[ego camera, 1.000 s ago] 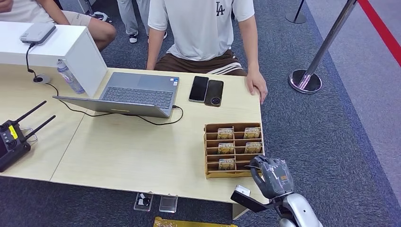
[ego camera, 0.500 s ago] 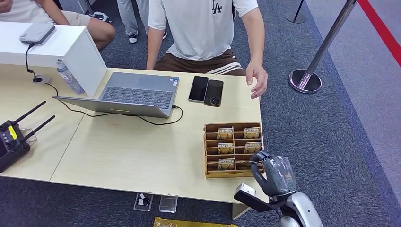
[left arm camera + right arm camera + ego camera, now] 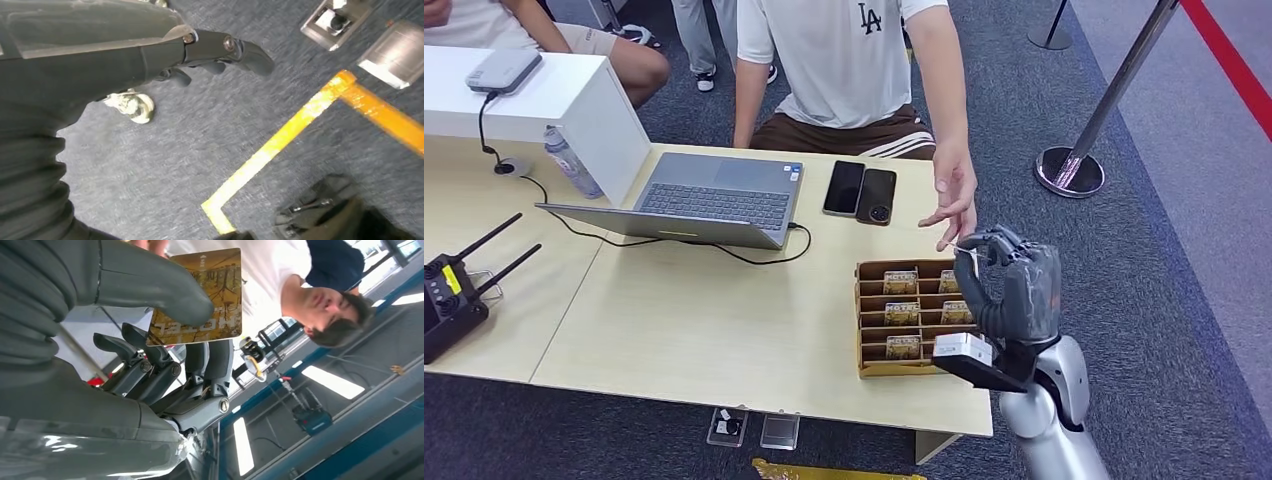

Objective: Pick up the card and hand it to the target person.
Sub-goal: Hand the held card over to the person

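Observation:
My right hand [image 3: 1014, 285] is raised over the table's right edge, beside the wooden card rack [image 3: 876, 318]. It pinches a golden-brown hotel card [image 3: 210, 295] between thumb and fingers; in the head view the card [image 3: 969, 252] shows as a thin pale edge at the fingertips. The person in a white shirt [image 3: 844, 60] sits behind the table. Their hand [image 3: 951, 195] reaches down, its fingers a short gap from the card. Several more cards stand in the rack's slots. My left hand [image 3: 150, 55] hangs over the carpet with fingers apart and nothing in it.
A laptop [image 3: 714, 195] and two phones [image 3: 860, 190] lie at the table's back. A remote controller [image 3: 449, 295] sits at the left, with a water bottle [image 3: 572, 165] beside a white box. A stanchion base [image 3: 1069, 170] stands on the carpet to the right.
My right hand rose from the rack's near right corner to above its far end, carrying the card. The person's hand lifted off the table edge and came toward the card.

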You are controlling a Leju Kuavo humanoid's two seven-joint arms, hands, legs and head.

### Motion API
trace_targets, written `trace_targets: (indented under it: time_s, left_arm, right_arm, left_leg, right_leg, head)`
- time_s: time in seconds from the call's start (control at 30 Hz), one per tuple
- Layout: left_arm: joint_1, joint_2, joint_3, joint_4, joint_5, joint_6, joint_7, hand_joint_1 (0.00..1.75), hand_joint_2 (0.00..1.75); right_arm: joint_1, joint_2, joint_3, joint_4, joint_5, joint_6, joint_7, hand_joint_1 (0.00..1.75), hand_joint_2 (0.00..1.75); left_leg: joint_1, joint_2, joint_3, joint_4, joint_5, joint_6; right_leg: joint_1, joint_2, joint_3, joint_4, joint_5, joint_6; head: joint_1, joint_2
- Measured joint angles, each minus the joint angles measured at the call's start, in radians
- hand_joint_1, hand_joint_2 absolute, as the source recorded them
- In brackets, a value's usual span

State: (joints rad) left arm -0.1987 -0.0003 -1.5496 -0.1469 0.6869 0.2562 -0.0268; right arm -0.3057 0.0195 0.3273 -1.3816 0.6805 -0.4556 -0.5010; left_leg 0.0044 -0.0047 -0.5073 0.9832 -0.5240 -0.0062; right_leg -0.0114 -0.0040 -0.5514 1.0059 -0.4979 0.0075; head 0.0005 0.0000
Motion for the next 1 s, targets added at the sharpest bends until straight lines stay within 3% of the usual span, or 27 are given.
trace_targets:
  time_s: [0.33, 0.37, 0.4, 0.43, 0.47, 0.5, 0.53, 0.57, 0.6, 0.83, 1.0]
  left_arm:
    - [-0.006, -0.006, 0.0, 0.0, -0.023, -0.021, 0.036, 0.0, 1.75]
    - [-0.006, -0.006, 0.0, 0.0, -0.021, -0.022, 0.037, 0.0, 1.75]
    - [-0.005, -0.006, 0.0, 0.0, -0.02, -0.022, 0.037, 0.0, 1.75]
    - [-0.005, -0.006, 0.0, 0.0, -0.019, -0.019, 0.037, 0.0, 1.75]
    - [-0.005, -0.006, 0.0, 0.0, -0.02, -0.015, 0.035, 0.0, 1.31]
    - [-0.004, -0.006, 0.0, 0.0, -0.022, -0.01, 0.031, 0.0, 0.87]
    - [-0.003, -0.006, 0.0, 0.0, -0.023, -0.007, 0.028, 0.0, 0.44]
    - [-0.003, -0.006, 0.0, 0.0, -0.024, -0.006, 0.024, 0.0, 0.0]
    - [-0.002, -0.005, 0.0, 0.0, -0.024, -0.005, 0.022, 0.0, 0.0]
    - [0.005, -0.005, 0.0, 0.0, -0.027, -0.006, 0.035, 0.0, 0.0]
    - [0.01, -0.005, 0.0, 0.0, -0.014, -0.001, 0.029, 0.0, 0.0]
  right_arm:
    - [-0.228, 0.119, 0.103, 0.325, 0.05, -0.098, 0.028, 1.75, 1.75]
    - [-0.248, 0.131, 0.108, 0.358, 0.051, -0.106, 0.028, 1.56, 1.75]
    - [-0.267, 0.142, 0.113, 0.39, 0.051, -0.114, 0.028, 1.23, 1.75]
    - [-0.285, 0.152, 0.116, 0.422, 0.05, -0.122, 0.028, 0.8, 1.75]
    - [-0.301, 0.162, 0.118, 0.451, 0.048, -0.13, 0.028, 0.36, 1.75]
    - [-0.314, 0.169, 0.119, 0.476, 0.045, -0.138, 0.027, 0.11, 1.31]
    - [-0.323, 0.175, 0.12, 0.498, 0.041, -0.147, 0.026, 0.0, 0.87]
    - [-0.329, 0.177, 0.12, 0.516, 0.036, -0.157, 0.023, 0.0, 0.44]
    - [-0.332, 0.179, 0.12, 0.53, 0.032, -0.167, 0.019, 0.0, 0.0]
    - [-0.318, 0.167, 0.115, 0.543, -0.012, -0.219, 0.008, 0.0, 0.0]
    - [-0.249, 0.12, 0.059, 0.451, -0.053, -0.237, 0.001, 0.0, 0.0]
  left_leg:
    - [0.0, 0.0, -0.001, 0.0, 0.0, 0.0]
    - [0.0, 0.0, -0.001, 0.0, 0.0, 0.0]
    - [0.0, 0.0, -0.001, 0.0, 0.0, 0.0]
    - [0.0, 0.0, -0.001, 0.0, 0.0, 0.0]
    - [0.0, 0.0, -0.001, 0.0, 0.0, 0.0]
    - [0.0, 0.0, 0.0, 0.0, 0.0, 0.0]
    - [0.0, 0.0, 0.0, 0.0, 0.0, 0.0]
    - [0.0, 0.0, -0.001, 0.0, 0.0, 0.0]
    - [0.0, 0.0, -0.001, 0.0, 0.0, 0.0]
    - [0.0, 0.0, -0.001, 0.0, 0.0, 0.0]
    - [0.0, -0.001, -0.001, 0.0, 0.0, 0.0]
  right_leg:
    - [0.0, 0.0, -0.001, 0.001, 0.0, 0.0]
    - [0.0, 0.0, -0.001, 0.001, 0.0, 0.0]
    - [0.0, 0.0, -0.001, 0.001, 0.0, 0.0]
    - [0.0, 0.0, -0.001, 0.001, 0.0, 0.0]
    - [0.0, 0.0, -0.001, 0.001, 0.0, 0.0]
    - [0.0, 0.0, -0.001, 0.001, 0.0, 0.0]
    - [0.0, 0.0, -0.001, 0.001, 0.0, 0.0]
    - [0.0, 0.0, -0.001, 0.001, 0.0, 0.0]
    - [0.0, 0.0, -0.001, 0.0, 0.0, 0.0]
    - [0.0, 0.0, -0.002, 0.0, 0.0, 0.0]
    - [0.0, 0.0, -0.002, -0.001, 0.0, 0.0]
  head:
    - [0.0, 0.0]
    - [0.0, 0.0]
    - [0.0, 0.0]
    - [0.0, 0.0]
    - [0.0, 0.0]
    - [0.0, 0.0]
    - [0.0, 0.0]
    - [0.0, 0.0]
    - [0.0, 0.0]
    - [0.0, 0.0]
    - [-0.001, 0.0]
